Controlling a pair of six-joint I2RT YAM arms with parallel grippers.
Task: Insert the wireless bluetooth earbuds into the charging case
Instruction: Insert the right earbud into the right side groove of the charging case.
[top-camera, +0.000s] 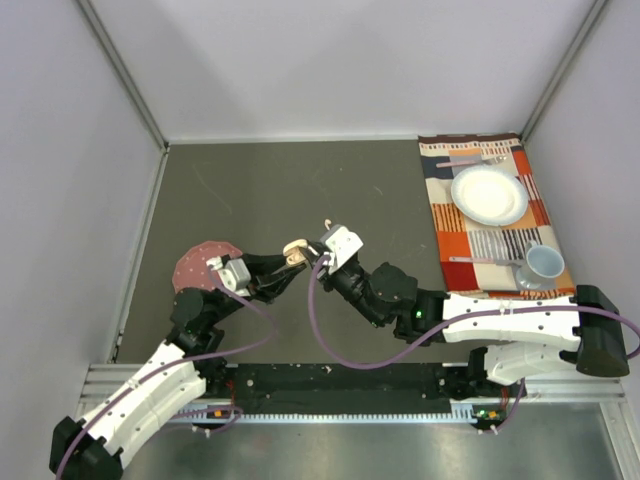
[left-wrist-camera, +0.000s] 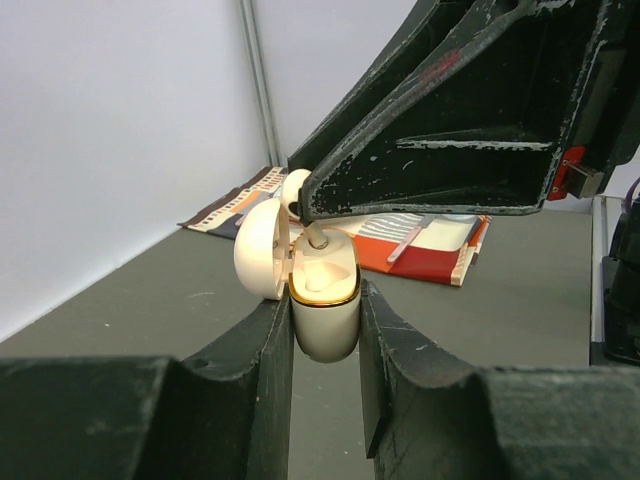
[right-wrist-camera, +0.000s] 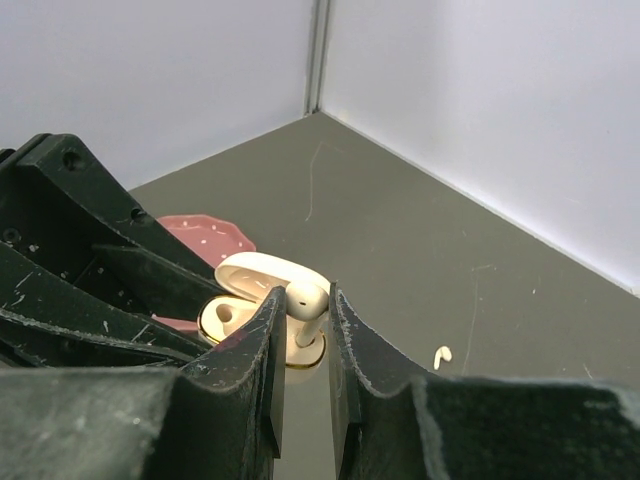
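Left jaws clamped on open charging case (left-wrist-camera: 325, 320), right jaws pinching pale earbud (right-wrist-camera: 305, 297) at case's mouth

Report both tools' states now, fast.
Left tool: shut on the charging case, lid open.
Right tool: shut on an earbud.

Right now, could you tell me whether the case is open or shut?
Open: the case has its lid swung back, baring the gold-rimmed sockets, while the left fingers clamp its body.
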